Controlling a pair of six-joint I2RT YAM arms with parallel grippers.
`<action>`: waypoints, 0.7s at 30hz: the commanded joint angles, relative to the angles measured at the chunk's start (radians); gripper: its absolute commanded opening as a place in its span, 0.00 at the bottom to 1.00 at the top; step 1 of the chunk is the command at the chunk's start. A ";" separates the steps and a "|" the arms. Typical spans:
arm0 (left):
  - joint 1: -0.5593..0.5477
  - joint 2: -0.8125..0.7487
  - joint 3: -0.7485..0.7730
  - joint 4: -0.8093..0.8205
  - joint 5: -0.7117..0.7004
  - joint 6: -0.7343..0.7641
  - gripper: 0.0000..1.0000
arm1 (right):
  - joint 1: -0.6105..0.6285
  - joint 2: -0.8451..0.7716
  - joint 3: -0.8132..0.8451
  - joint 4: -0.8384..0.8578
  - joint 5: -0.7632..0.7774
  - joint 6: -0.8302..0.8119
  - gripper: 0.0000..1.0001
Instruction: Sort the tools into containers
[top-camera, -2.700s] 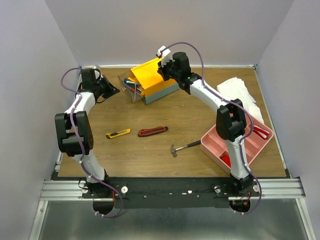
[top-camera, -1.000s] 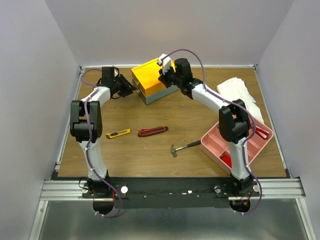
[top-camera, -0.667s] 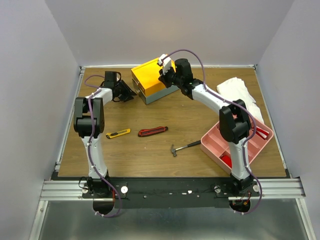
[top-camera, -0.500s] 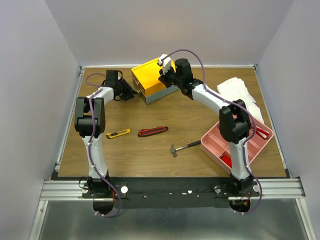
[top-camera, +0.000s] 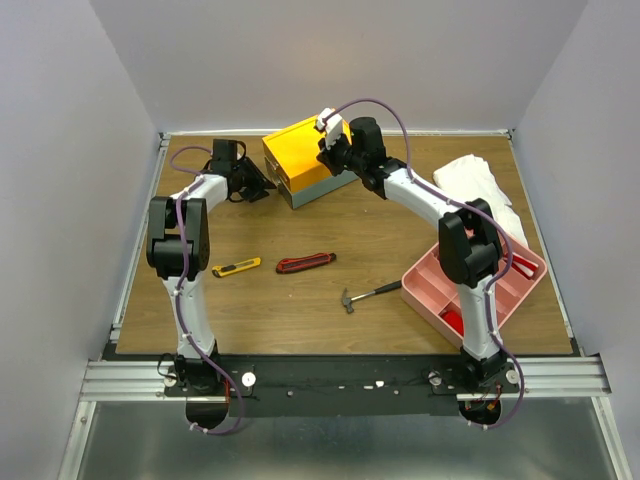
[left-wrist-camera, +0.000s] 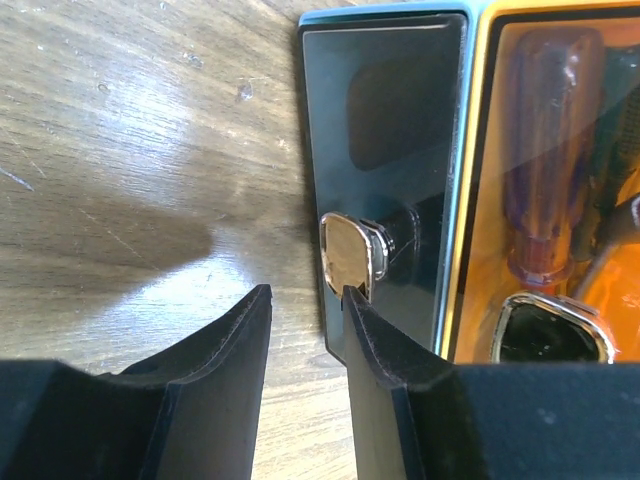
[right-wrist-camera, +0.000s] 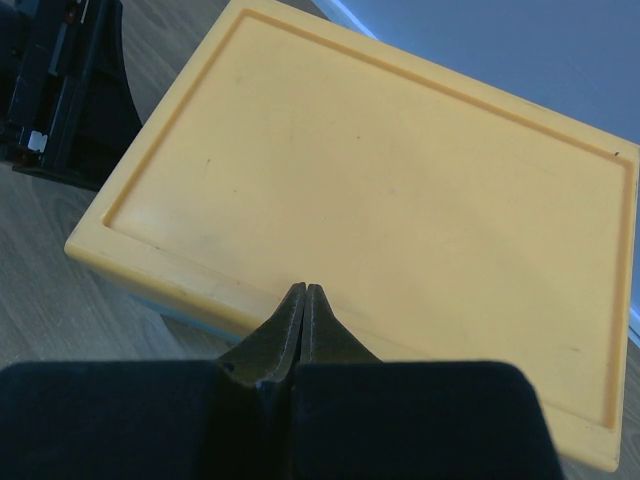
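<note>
The yellow-topped box (top-camera: 303, 152) stands at the back centre with its drawer pushed in. My right gripper (top-camera: 329, 150) is shut and empty, its tips (right-wrist-camera: 303, 288) resting on the yellow lid (right-wrist-camera: 400, 200). My left gripper (top-camera: 262, 186) is open just left of the box. In the left wrist view its jaws (left-wrist-camera: 305, 295) stand a little apart, nothing between them, the right fingertip by the drawer's metal knob (left-wrist-camera: 350, 255). A dark purple screwdriver handle (left-wrist-camera: 555, 180) shows through the clear drawer. A yellow knife (top-camera: 236, 267), a red knife (top-camera: 306, 263) and a mini hammer (top-camera: 368, 294) lie mid-table.
A pink compartment tray (top-camera: 440, 300) holding red items sits front right beside the right arm. A white cloth (top-camera: 480, 185) lies at the back right. Grey walls close in the table on three sides.
The drawer, pulled out to the left with tools showing 2.7 s ago, is now shut. My left gripper moved right to the box, then eased back slightly. The right gripper stayed on the lid.
</note>
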 joint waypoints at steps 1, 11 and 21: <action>-0.007 -0.010 0.032 0.008 -0.016 -0.001 0.44 | 0.004 0.036 -0.028 -0.175 0.001 -0.002 0.05; -0.010 -0.024 0.032 0.001 0.004 -0.018 0.43 | 0.004 0.038 -0.028 -0.178 0.004 -0.004 0.05; -0.014 -0.044 0.015 0.041 0.033 -0.063 0.43 | 0.003 0.039 -0.027 -0.179 0.003 -0.005 0.05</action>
